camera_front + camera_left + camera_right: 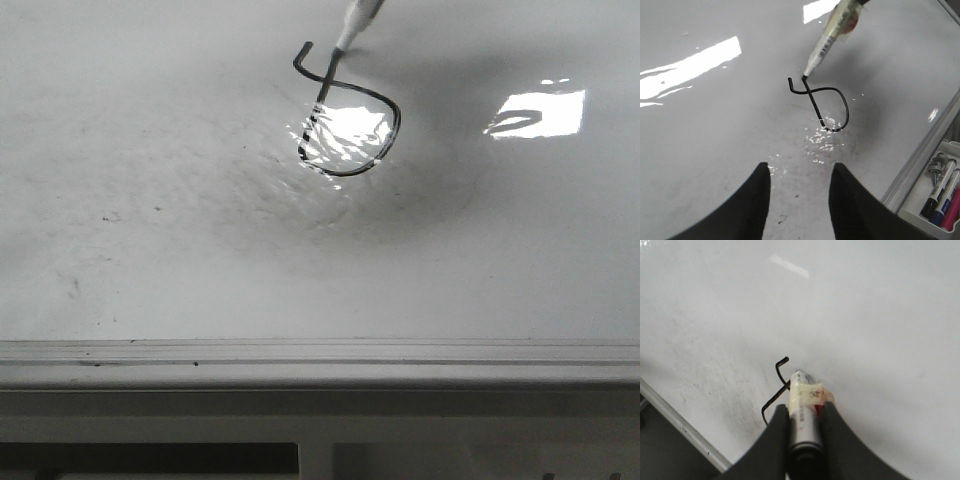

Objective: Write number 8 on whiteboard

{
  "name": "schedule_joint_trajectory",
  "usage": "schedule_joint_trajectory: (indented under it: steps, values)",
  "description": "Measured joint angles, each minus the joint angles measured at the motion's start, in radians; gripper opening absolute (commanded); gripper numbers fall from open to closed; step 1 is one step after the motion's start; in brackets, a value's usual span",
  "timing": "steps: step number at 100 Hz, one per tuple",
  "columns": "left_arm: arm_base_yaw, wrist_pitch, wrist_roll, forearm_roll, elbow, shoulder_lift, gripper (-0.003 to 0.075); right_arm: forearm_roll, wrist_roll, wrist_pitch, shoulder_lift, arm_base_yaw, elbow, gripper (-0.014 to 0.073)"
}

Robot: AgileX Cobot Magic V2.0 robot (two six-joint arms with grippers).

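The whiteboard (150, 250) fills the front view, glossy and faintly smudged. The number 8 (345, 125) is a thin black line with a large rounded lower loop and a small hooked, open upper loop. It also shows in the left wrist view (817, 105) and partly in the right wrist view (780, 370). My right gripper (804, 407) is shut on a white marker (802, 395). The marker (355, 20) slants down, with its tip on the line at the upper loop (805, 75). My left gripper (801, 170) is open and empty above the board, short of the figure.
A grey metal rail (320, 355) runs along the board's near edge and shows in the wrist views (925, 150) (680, 425). Beyond the rail, a white tray (920, 210) holds several spare markers (940, 190). Bright light reflections lie on the board (540, 112).
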Motion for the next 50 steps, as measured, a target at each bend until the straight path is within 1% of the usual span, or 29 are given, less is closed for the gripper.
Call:
schedule_joint_trajectory:
  steps: [20, 38, 50]
  values:
    - [0.0, 0.003, 0.0, 0.0, 0.0, 0.0, 0.0266, -0.024, 0.008, -0.059, 0.013, 0.023, -0.001, -0.0063]
    - [0.0, 0.005, 0.0, 0.0, 0.0, 0.0, 0.0266, -0.031, 0.008, -0.039, 0.022, 0.068, -0.001, -0.0063]
    - [0.0, 0.001, 0.0, 0.0, 0.0, 0.004, 0.0266, -0.011, 0.008, -0.01, 0.005, 0.096, -0.001, -0.0063]
